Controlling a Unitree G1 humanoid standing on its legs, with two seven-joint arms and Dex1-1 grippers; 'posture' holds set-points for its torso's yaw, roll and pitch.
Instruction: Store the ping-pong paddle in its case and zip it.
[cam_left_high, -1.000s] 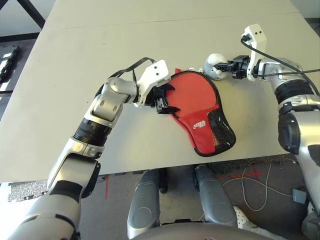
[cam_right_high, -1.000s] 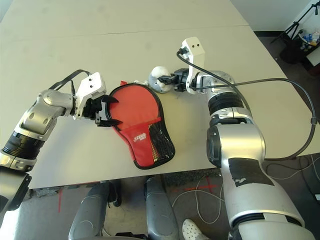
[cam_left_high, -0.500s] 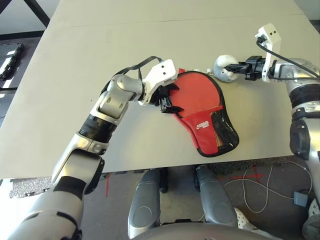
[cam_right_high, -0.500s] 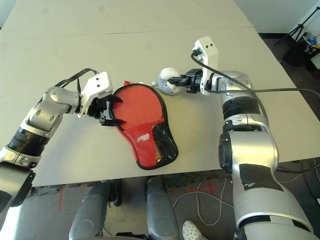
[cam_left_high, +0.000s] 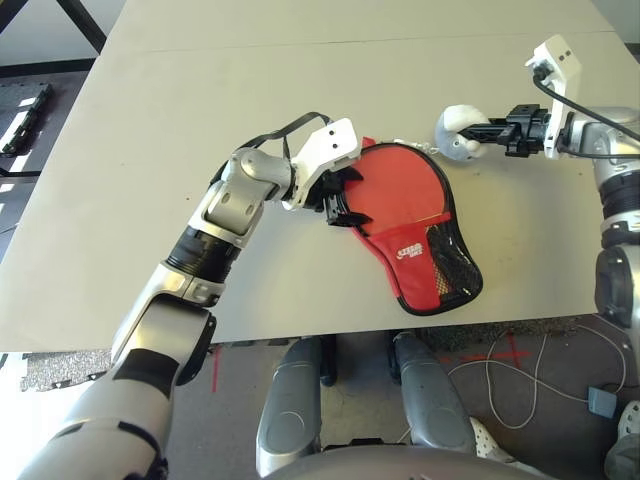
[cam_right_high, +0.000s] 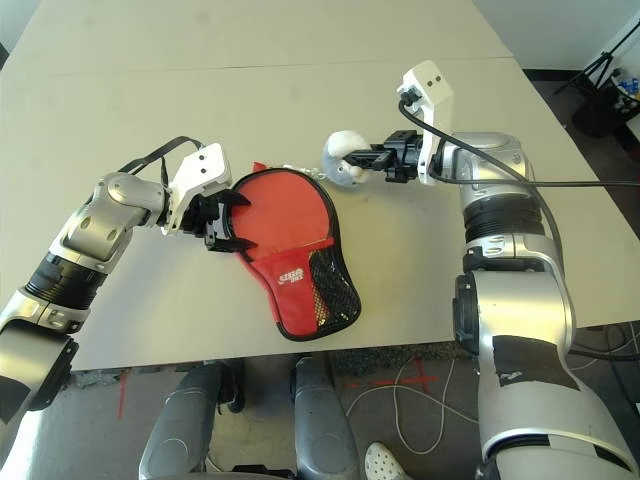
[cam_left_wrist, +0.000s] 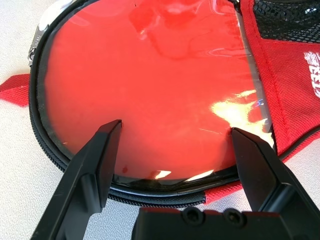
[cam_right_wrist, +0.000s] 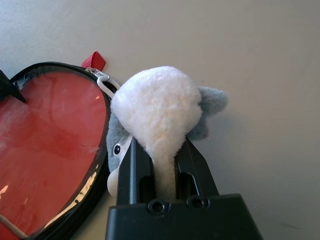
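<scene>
Lying on the table (cam_left_high: 150, 150), the red case (cam_left_high: 410, 220) holds the ping-pong paddle (cam_left_wrist: 150, 90), whose glossy red face shows through the clear plastic window of the round end. The left gripper (cam_left_high: 338, 197) waits at that end's rim with its jaws spread wide on either side of the edge. Just beyond the case, the right gripper (cam_left_high: 482, 132) pinches a white plush toy (cam_left_high: 456, 133), which hangs off the zip pull and has been drawn a little farther out from the case. Judging by this, zipping is under way.
</scene>
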